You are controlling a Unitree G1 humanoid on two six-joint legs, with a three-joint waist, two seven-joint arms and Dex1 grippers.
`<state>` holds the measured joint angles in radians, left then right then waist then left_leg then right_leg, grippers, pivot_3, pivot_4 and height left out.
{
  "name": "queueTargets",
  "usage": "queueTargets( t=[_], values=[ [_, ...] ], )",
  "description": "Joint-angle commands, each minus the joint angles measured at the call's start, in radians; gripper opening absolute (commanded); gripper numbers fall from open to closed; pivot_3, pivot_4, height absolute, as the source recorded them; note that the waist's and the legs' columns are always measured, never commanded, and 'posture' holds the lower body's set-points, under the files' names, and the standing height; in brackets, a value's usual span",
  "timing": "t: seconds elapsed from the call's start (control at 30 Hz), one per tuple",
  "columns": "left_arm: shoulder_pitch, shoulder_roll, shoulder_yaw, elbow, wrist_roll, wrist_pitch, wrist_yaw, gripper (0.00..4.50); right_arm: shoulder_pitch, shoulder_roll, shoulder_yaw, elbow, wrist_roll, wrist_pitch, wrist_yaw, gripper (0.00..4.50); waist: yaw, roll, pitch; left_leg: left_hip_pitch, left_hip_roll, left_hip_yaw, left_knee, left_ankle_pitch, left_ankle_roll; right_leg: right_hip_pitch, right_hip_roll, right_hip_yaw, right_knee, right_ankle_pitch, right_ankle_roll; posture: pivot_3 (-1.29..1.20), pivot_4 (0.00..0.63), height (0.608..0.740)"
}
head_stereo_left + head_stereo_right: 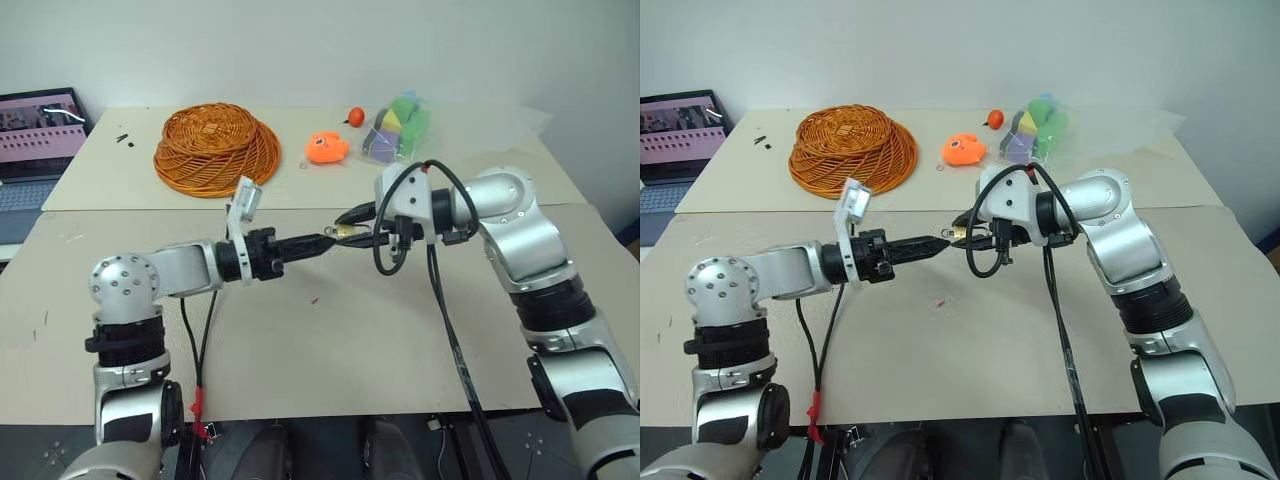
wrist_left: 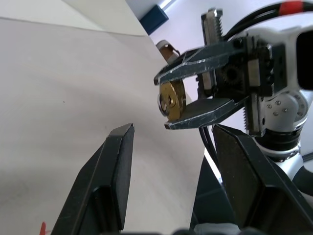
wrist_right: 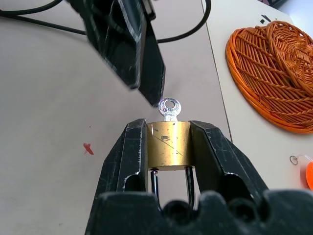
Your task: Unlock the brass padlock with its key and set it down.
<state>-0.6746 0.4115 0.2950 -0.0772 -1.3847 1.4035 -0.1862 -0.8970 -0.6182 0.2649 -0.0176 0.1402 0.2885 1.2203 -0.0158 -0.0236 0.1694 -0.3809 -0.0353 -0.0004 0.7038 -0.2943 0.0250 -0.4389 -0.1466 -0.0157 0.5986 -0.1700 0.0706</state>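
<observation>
While the right gripper (image 3: 168,147) clamps the brass padlock (image 3: 169,144) between its two black fingers above the middle of the table (image 1: 330,340), the lock's body sits squarely between the pads and its thin shackle runs back toward the wrist. From the free end of the lock a small silver key (image 3: 169,107) sticks out, its round bow with a hole clear of both fingers. At the lock's nine o'clock in the head views, the left gripper (image 2: 171,147) points level toward it with its fingers apart, empty, the tips just short of the key. Far across the table, at about eleven o'clock from the lock, an orange wicker basket (image 1: 216,148) lies upside down; an orange toy (image 1: 326,148) sits at twelve o'clock, with a bag of coloured foam shapes (image 1: 397,128) at one o'clock
</observation>
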Motion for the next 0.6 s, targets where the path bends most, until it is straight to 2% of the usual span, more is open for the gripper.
queueTargets(
  t=[0.03, 0.6],
  values=[
    [-0.025, 0.011, 0.003, -0.007, -0.048, -0.008, 0.016, 2.69, -0.011, -0.007, -0.029, -0.007, 0.005, -0.03, -0.007, 0.91, 0.0, 0.0, 0.0, 0.0, 0.0, 0.0, 0.0, 0.0, 0.0, 0.0, 0.0, 0.0, 0.0, 0.0, 0.0, 0.0, 0.15, 0.739],
    [-0.052, -0.07, -0.039, 0.007, -0.079, -0.089, 0.103, 2.69, -0.003, -0.005, -0.031, -0.05, 0.018, 0.003, -0.011, 0.91, 0.0, 0.0, 0.0, 0.0, 0.0, 0.0, 0.0, 0.0, 0.0, 0.0, 0.0, 0.0, 0.0, 0.0, 0.0, 0.0, 0.15, 0.739]
  ],
)
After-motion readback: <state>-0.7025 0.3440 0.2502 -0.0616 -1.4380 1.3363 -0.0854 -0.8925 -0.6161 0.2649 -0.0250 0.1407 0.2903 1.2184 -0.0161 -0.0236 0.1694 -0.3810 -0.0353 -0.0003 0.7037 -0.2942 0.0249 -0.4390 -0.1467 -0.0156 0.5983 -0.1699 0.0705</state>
